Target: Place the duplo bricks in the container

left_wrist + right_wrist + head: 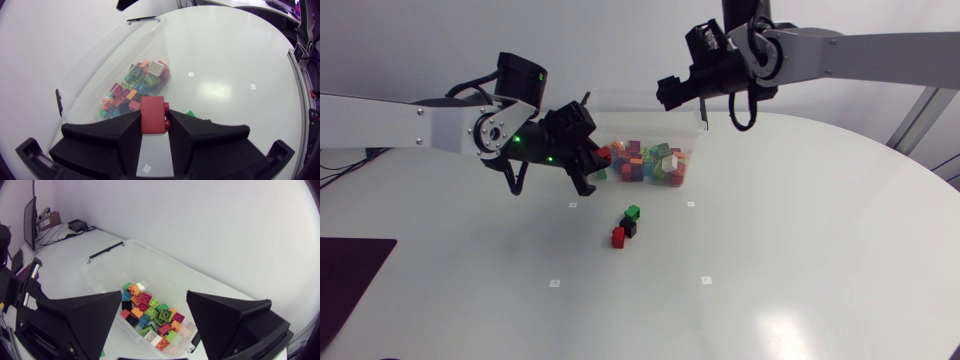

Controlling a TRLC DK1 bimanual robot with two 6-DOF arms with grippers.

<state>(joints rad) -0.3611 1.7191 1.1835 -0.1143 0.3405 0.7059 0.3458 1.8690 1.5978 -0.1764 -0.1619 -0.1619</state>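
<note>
The left gripper (153,116) pinches a red duplo brick (152,111) between its two fingers, the brick standing out past the tips. It hangs at the left end of the clear plastic container (693,152), which already holds a heap of mixed bricks (150,315). From the head view I cannot tell whether the red brick is past the rim or only beside the wall. The right gripper (154,300) hovers above the container's far side with its fingers spread wide and nothing between them.

Three loose bricks sit together on the table (800,260), well apart from the container: a green brick (633,212), a black brick (629,227) and a red brick (618,237).

The likeliest slip is letting go too soon, so the brick strikes the rim and drops outside. A finger could also nudge the thin wall and shift the container (it looks light). With both arms near the same opening, they could foul each other
</note>
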